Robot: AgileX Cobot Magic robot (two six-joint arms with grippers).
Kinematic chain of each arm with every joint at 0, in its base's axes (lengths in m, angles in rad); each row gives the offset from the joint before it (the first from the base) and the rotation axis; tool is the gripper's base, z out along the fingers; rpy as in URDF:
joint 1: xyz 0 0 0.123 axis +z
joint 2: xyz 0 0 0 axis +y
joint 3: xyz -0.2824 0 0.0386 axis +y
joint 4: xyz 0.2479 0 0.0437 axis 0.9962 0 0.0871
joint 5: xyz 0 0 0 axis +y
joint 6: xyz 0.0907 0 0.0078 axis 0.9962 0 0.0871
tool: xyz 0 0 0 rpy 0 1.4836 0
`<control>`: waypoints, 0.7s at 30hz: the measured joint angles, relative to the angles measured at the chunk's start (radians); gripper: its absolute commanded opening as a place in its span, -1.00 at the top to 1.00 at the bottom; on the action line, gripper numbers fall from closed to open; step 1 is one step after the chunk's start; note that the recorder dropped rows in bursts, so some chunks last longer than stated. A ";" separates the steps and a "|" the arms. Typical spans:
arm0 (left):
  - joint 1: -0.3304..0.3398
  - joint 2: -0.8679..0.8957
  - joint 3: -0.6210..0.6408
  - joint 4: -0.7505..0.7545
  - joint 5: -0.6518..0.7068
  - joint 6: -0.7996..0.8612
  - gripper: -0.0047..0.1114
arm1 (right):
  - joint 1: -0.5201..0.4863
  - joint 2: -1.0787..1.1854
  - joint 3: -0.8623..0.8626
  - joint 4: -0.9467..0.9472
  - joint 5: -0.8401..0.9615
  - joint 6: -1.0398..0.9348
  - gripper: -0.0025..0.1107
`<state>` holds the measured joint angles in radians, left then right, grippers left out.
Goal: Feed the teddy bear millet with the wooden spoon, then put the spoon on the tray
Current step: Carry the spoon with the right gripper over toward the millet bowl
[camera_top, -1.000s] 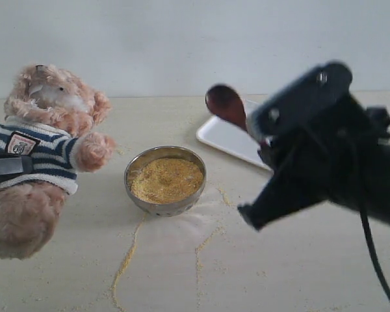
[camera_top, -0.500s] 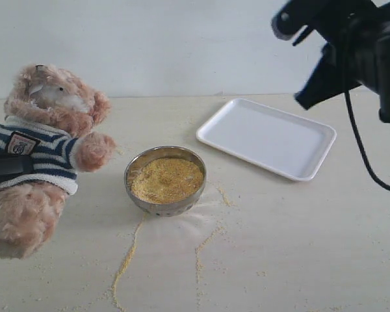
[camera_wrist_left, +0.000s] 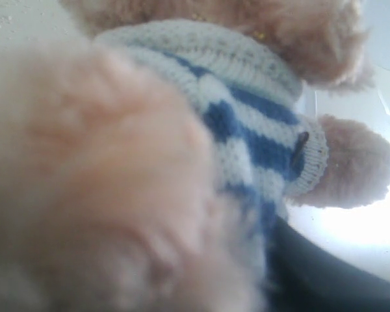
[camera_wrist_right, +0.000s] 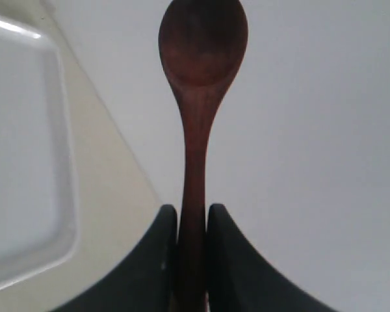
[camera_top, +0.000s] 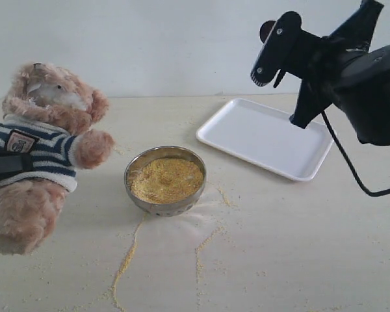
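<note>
The teddy bear (camera_top: 49, 140) leans at the left in its striped shirt. My left gripper (camera_top: 3, 166) is shut across the bear's waist. In the left wrist view the bear's fur and shirt (camera_wrist_left: 247, 117) fill the picture, with one dark finger (camera_wrist_left: 325, 273) beside them. The millet (camera_top: 166, 179) is heaped in a metal bowl (camera_top: 164, 207) in the middle. My right gripper (camera_top: 273, 47) hangs high above the tray (camera_top: 266, 138), shut on the handle of the wooden spoon (camera_wrist_right: 201, 45). The spoon's oval bowl (camera_top: 267, 28) points upward and looks empty.
Thin trails of loose millet (camera_top: 127, 260) run over the pale table (camera_top: 299, 247) from the bowl toward the front edge. A plain light wall (camera_top: 169, 45) closes the back. The right arm's cable (camera_top: 351, 169) loops down over the tray's right end.
The right gripper has carried the spoon from high up right of the bowl, near the camera, back to above the tray. The bear and the left gripper have not moved.
</note>
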<state>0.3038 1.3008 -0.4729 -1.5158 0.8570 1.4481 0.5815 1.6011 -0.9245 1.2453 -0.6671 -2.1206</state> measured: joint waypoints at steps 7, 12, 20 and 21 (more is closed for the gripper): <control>0.000 0.000 0.000 -0.004 -0.012 0.000 0.83 | -0.120 0.064 -0.010 -0.109 -0.425 0.076 0.96; 0.000 0.000 0.000 -0.004 -0.012 0.000 0.83 | -0.298 -0.005 -0.034 0.221 -0.308 0.472 0.96; 0.000 0.000 0.000 -0.004 -0.012 0.000 0.83 | -0.585 -0.169 -0.011 0.329 0.471 1.088 0.96; 0.000 0.000 0.000 -0.004 -0.012 0.000 0.83 | -0.598 -0.180 -0.011 0.308 0.508 1.142 0.96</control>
<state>0.3038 1.3008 -0.4729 -1.5199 0.8451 1.4481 -0.0164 1.4209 -0.9352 1.5532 -0.1589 -0.9786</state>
